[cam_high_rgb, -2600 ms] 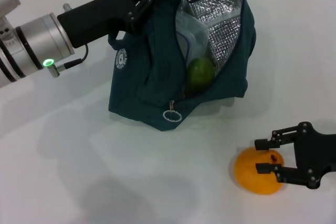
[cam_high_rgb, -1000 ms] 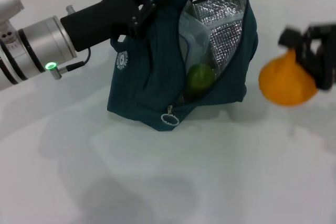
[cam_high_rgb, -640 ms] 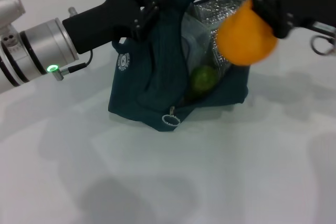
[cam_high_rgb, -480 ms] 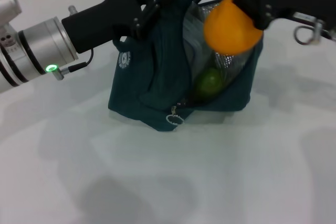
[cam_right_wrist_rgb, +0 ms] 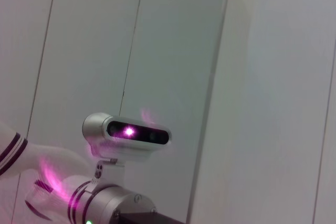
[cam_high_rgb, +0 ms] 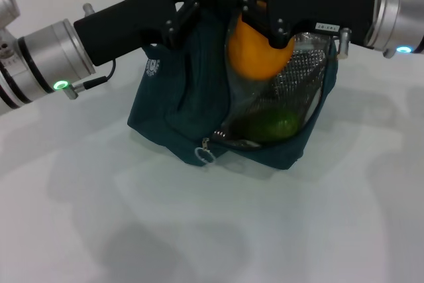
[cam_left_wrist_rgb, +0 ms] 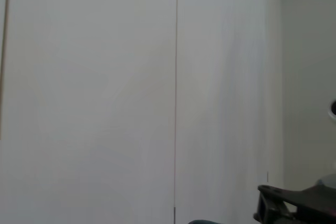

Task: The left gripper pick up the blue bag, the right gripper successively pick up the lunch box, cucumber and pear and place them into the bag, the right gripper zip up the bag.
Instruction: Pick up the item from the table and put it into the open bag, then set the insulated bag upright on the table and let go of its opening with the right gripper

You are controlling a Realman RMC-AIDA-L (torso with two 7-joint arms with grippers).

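Observation:
The blue bag (cam_high_rgb: pixel 169 107) stands open on the white table, its top held up by my left gripper (cam_high_rgb: pixel 182 11), which is shut on the fabric at the handle. My right gripper (cam_high_rgb: pixel 262 14) reaches in from the right and is shut on the orange-yellow pear (cam_high_rgb: pixel 255 51), holding it in the bag's mouth against the silver lining (cam_high_rgb: pixel 301 74). Below the pear the green end of the cucumber (cam_high_rgb: pixel 275 126) lies inside the bag. A clear plastic edge of the lunch box (cam_high_rgb: pixel 242 107) shows beside it, mostly hidden. The zip's ring pull (cam_high_rgb: pixel 204 156) hangs at the front.
White table (cam_high_rgb: pixel 199 230) lies all around the bag. The left wrist view shows only a pale wall and a dark claw part (cam_left_wrist_rgb: pixel 294 208). In the right wrist view are wall panels and the robot's left wrist camera (cam_right_wrist_rgb: pixel 128 132).
My right gripper lifted the pear off the table at the front right, carried it up and leftward, and now holds it in the bag's mouth. The bag has shifted slightly.

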